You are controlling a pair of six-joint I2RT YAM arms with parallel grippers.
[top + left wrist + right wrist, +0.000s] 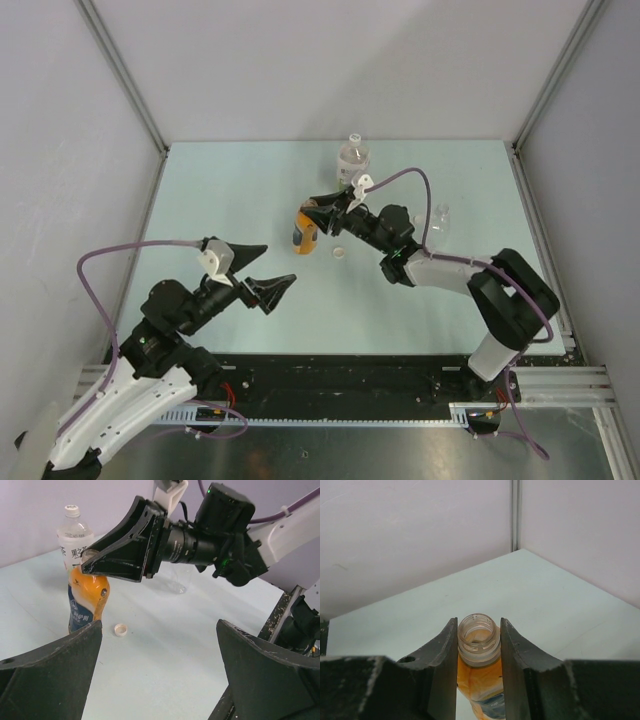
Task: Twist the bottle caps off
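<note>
Bench (200, 200) is walled on three sides. The open room is the middle and the left. The right arm is stretched across the centre, so route the left one around it.

Orange bottle (85, 602) stands mid-bench, leaning a little, with its neck bare. Right claw (325, 207) is clamped on that neck, one finger on each side. Left claw (281, 262) hangs wide apart with nothing in it, on the near side and well apart from the bottle.

Clear bottle (352, 160) stands behind the orange one, near the far wall, with its white cap (72, 511) on. That's my guess for your next target.

Loose cap (341, 252) lies on the bench just beside the orange bottle. It's likely that bottle's own, so this one reads as done.

To do this step well, square the orange bottle upright before you let go. Back out along the finger line, because it's empty and a nudge will tip it. There's little room behind the clear bottle, so come in from the front or from above. Hold the body with one claw and the cap with the other.
</note>
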